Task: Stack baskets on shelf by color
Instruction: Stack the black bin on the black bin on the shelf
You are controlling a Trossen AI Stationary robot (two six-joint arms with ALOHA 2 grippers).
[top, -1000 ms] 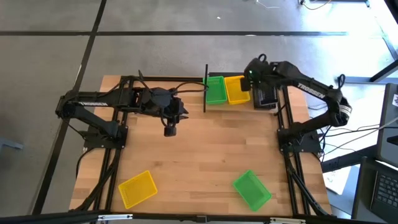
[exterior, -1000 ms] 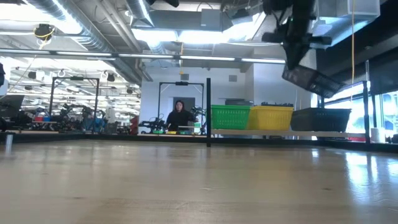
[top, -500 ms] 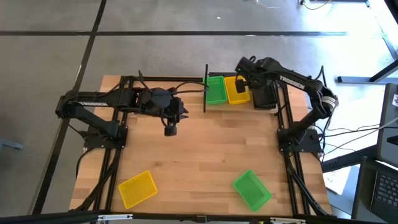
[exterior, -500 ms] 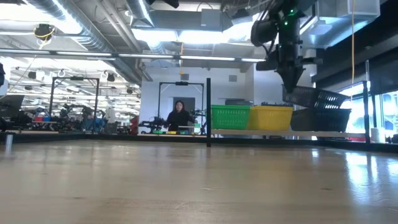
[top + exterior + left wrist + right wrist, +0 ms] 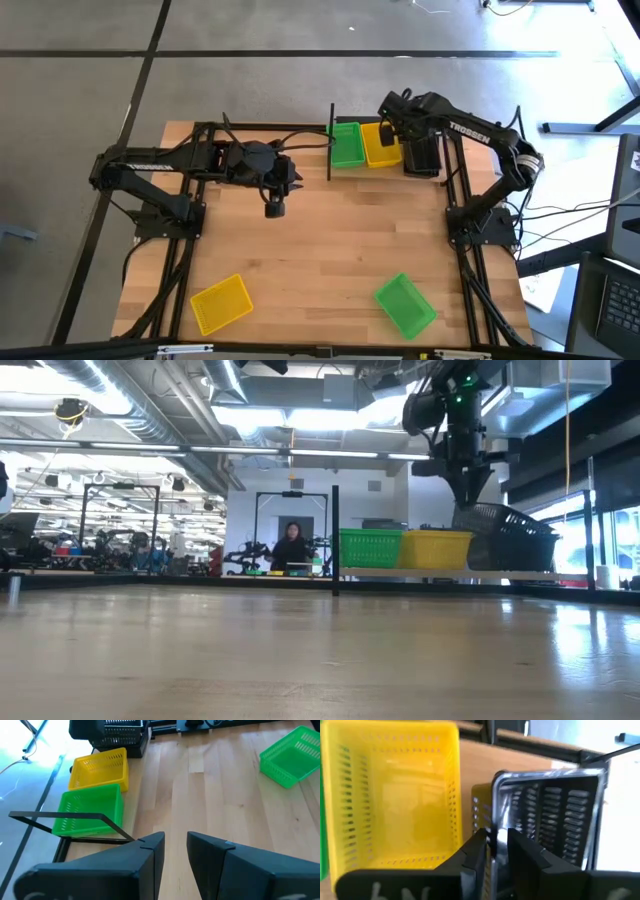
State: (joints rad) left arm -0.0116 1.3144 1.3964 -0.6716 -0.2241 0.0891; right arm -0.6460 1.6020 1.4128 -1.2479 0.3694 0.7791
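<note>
While the left claw (image 5: 272,208) hangs slightly parted over the table (image 5: 330,250), the right claw (image 5: 492,851) is parted around a black basket's (image 5: 505,538) rim beside the yellow basket (image 5: 381,144) on the shelf (image 5: 450,572).

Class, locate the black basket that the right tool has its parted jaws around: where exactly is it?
In the high view the black basket sits at the shelf's right end, tilted, beside the yellow basket. The right tool is parted around its rim.
</note>
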